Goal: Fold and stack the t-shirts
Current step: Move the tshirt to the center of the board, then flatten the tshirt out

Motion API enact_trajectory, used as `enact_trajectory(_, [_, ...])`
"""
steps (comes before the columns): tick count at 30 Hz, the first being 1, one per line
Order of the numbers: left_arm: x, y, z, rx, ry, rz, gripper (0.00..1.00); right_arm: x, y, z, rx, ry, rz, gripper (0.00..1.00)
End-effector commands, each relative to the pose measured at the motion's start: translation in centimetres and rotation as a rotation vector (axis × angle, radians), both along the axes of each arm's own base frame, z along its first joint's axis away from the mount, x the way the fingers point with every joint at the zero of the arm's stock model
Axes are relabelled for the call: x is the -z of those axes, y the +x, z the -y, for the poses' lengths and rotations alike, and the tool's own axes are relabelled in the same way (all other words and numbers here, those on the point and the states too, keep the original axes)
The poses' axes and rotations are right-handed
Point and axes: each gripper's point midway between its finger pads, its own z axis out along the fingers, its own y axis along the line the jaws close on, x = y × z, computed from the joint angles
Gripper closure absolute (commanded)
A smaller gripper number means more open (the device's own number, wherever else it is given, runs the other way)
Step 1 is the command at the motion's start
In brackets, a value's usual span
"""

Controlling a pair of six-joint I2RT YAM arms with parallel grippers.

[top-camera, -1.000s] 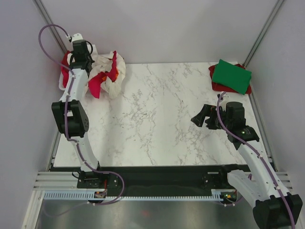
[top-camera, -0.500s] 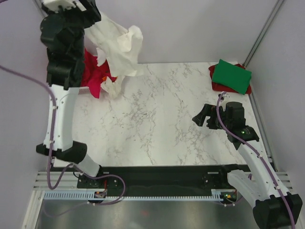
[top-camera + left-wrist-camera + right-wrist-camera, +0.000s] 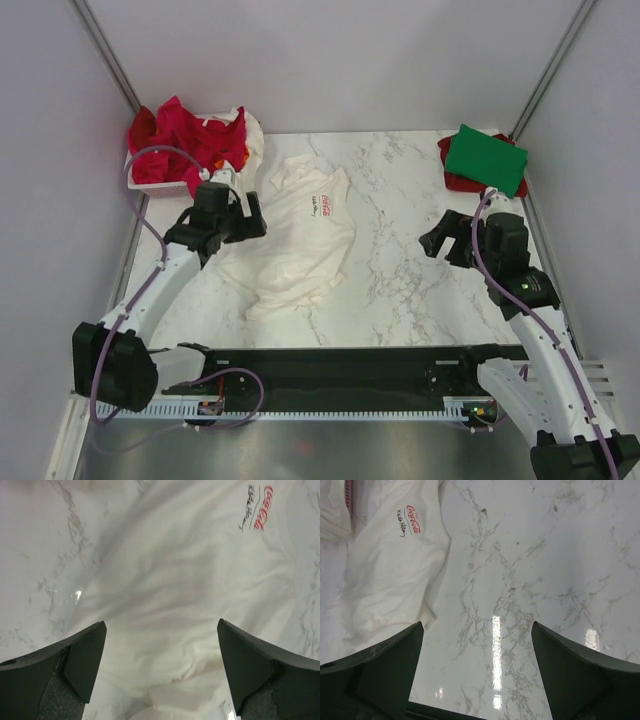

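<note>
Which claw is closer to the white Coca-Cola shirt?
Left. The left gripper hangs open over the white shirt; the right gripper is well off to its right.

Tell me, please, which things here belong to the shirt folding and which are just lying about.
Part of the job: white Coca-Cola t-shirt, crumpled red and white t-shirts, folded green t-shirt, red t-shirt under it.
Just lying about: white basket holding the crumpled ones.
</note>
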Motion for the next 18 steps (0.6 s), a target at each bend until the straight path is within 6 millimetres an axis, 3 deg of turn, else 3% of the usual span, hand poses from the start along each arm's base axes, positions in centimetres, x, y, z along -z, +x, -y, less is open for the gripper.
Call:
enact_trajectory(1, [-3.5,-3.2,2.6,0.096,-0.193,0.106,0.00,2.5,-1.0,-3.2,-0.154,0.081,-0.111,0.03])
enact_trajectory(6, [-2.5,-6.5,4.0,0.135,-0.296,0.077,0.07,2.6,-0.8,-5.7,-0.210,0.126,-0.066,0.02])
enact_trajectory(11, [-1.4,-10.6,7.6,0.287,-0.327,0.027,0.06,3.1,-0.6,-7.8,-0.256,0.109,-0.095,0.02])
enact_trajectory(14, [0.1,-12.4,8.9,0.351,-0.321,-0.008,0.06,3.7,-0.5,-9.2,-0.288,0.088,-0.110,0.02])
enact_trajectory(16, [2.7,-14.0,9.2,0.379,-0.304,-0.064,0.06,4.1,-0.4,-10.1,-0.301,0.073,-0.119,0.02])
enact_trajectory(18, [3.9,-15.4,9.8,0.423,-0.296,-0.090,0.06,4.1,-0.8,-12.3,-0.363,0.055,-0.111,0.02])
